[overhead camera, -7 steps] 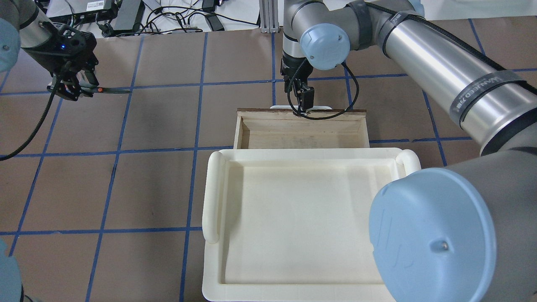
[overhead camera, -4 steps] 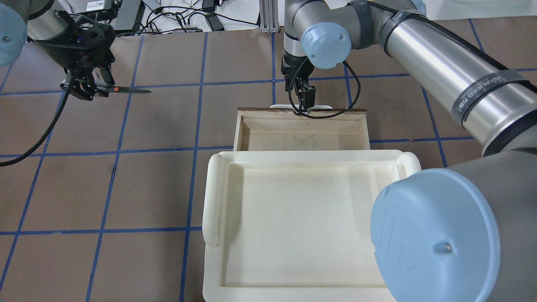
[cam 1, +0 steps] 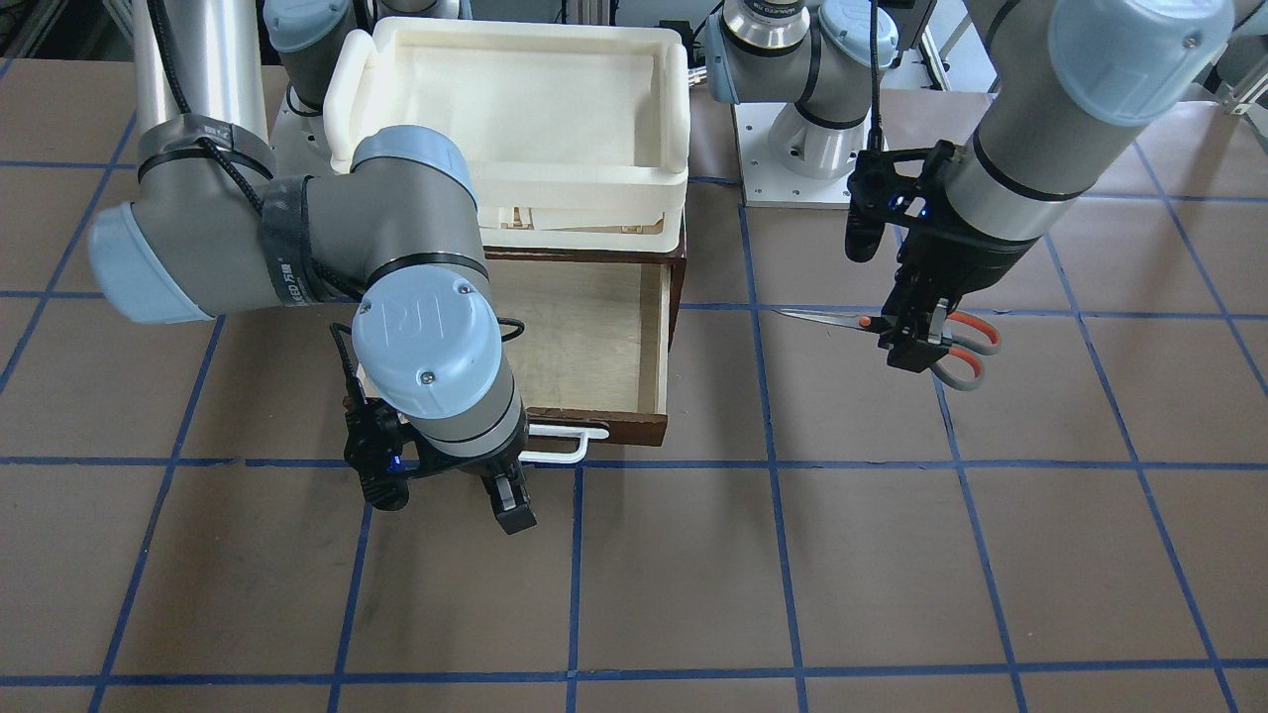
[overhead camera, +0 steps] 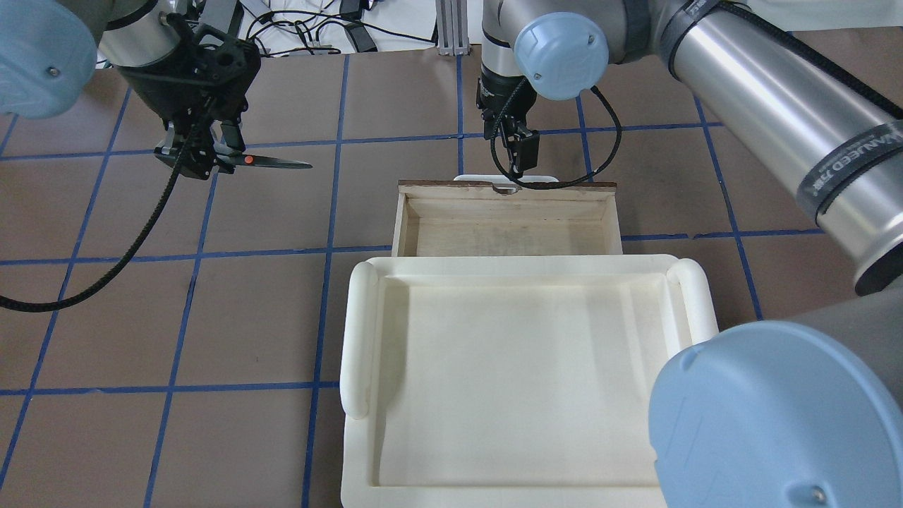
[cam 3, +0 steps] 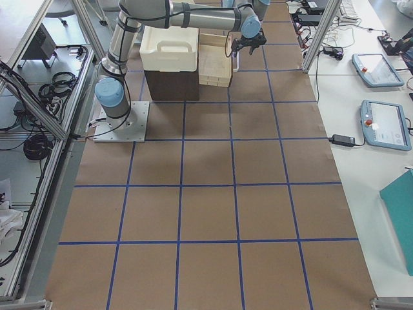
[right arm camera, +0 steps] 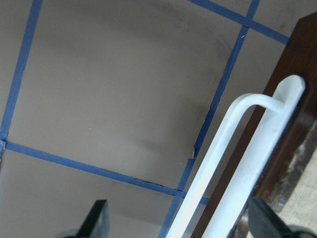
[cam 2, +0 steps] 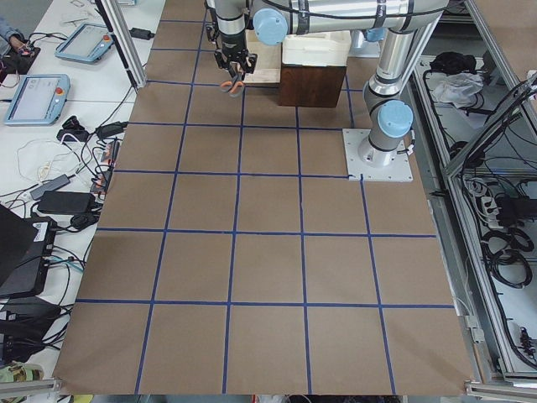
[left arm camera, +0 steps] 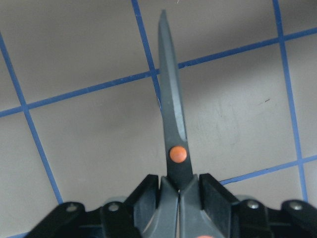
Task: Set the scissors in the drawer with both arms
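Note:
The scissors (overhead camera: 271, 162) have grey blades and an orange pivot. My left gripper (overhead camera: 211, 159) is shut on them near the pivot and holds them level above the table, blades pointing toward the drawer; they also show in the front view (cam 1: 842, 318) and the left wrist view (left arm camera: 173, 124). The dark brown drawer (overhead camera: 508, 187) stands pulled open, its pale inside bare. My right gripper (overhead camera: 518, 159) is open and empty, just above and beyond the white bar handle (cam 1: 565, 444). In the right wrist view the handle (right arm camera: 237, 163) lies between the spread fingers (right arm camera: 96, 218).
A white foam tray (overhead camera: 358, 339) sits on top of the cabinet, above the back part of the drawer. Brown table paper with a blue tape grid (overhead camera: 268, 247) lies between the scissors and the drawer. Cables (overhead camera: 296, 32) lie at the far edge.
My left gripper has carried the scissors to the right, toward the drawer. My right gripper has drawn up from the drawer handle. The drawer has stayed open.

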`<state>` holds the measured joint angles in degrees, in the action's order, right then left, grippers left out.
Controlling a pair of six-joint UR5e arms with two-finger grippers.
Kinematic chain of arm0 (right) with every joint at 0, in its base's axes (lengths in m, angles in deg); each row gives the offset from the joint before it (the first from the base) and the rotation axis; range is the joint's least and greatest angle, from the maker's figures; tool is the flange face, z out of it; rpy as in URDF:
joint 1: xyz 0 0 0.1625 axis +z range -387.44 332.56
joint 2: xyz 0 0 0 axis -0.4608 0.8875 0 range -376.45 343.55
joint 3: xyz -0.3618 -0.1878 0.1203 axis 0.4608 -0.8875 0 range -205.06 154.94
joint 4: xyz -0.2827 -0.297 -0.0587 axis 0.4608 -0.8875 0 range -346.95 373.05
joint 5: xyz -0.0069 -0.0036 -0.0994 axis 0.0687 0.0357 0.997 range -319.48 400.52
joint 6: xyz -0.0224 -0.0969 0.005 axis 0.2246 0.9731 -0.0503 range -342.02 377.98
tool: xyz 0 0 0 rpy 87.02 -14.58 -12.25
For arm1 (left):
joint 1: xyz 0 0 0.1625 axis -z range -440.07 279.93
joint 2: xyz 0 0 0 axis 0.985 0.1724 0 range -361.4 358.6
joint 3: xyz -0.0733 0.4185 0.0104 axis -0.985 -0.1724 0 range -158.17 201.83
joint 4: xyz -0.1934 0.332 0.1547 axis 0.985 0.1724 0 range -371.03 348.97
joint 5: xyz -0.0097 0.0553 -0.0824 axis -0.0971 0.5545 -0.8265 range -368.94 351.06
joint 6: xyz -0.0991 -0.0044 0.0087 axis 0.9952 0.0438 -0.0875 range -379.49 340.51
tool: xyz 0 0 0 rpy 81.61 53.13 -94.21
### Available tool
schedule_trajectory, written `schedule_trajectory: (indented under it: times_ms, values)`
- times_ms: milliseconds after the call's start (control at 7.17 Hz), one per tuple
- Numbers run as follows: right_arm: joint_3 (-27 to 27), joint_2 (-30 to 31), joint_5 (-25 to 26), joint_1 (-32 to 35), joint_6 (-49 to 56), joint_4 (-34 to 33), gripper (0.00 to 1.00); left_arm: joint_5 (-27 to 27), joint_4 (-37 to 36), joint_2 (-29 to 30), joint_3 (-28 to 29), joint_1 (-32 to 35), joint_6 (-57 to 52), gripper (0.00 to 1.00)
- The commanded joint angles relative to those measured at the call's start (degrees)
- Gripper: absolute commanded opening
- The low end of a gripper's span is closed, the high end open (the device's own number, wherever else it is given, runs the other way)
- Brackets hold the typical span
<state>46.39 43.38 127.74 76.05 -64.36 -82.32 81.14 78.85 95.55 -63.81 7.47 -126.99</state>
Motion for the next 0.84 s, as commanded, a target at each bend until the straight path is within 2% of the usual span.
schedule_trajectory:
  times_ms: [0, 279, 419, 698]
  values:
    - [0.5, 5.4, 2.1, -1.5, 8.5, 1.2, 1.00, 0.0, 0.5, -0.8, 0.1, 5.9, 5.4, 0.00]
    - [0.8, 9.7, 3.9, -6.6, 18.1, 2.8, 1.00, -0.8, 0.9, 0.3, 0.0, 12.4, 11.5, 0.00]
    - [1.1, 11.8, 3.8, -9.5, 26.6, 3.3, 1.00, -1.0, 0.7, 0.6, 0.0, 15.5, 16.6, 0.00]
    - [2.6, 15.1, 6.4, -12.9, 40.4, 4.8, 1.00, -1.3, 0.0, 3.1, -0.1, 17.6, 23.0, 0.00]
